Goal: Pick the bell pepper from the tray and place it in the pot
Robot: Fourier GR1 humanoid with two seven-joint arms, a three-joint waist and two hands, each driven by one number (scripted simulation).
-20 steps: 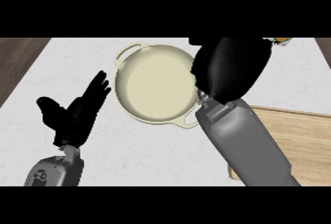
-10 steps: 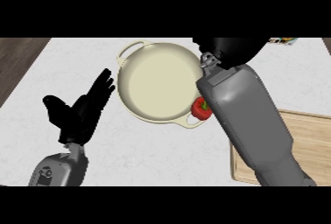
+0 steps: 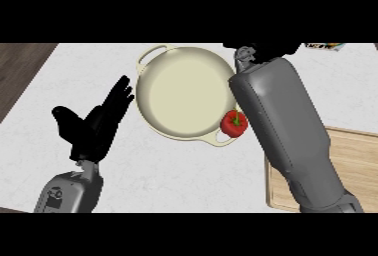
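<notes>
The bell pepper (image 3: 234,123), red with a green stem, sits at the cream pot's (image 3: 181,92) near right rim, close to its lower handle and against the grey right forearm (image 3: 284,130) that crosses the view. Whether it rests on the rim or just outside it on the white worktop (image 3: 177,172) cannot be told. The right hand (image 3: 258,51) shows only as a dark shape beyond the pot's far right edge, and whether its fingers are apart or together cannot be told. The left hand (image 3: 96,125) rests at the pot's left, fingers straight and spread, holding nothing. The wooden tray (image 3: 354,165) lies at the right, partly hidden by the forearm. A small printed item (image 3: 325,46) peeks in at the top right.
</notes>
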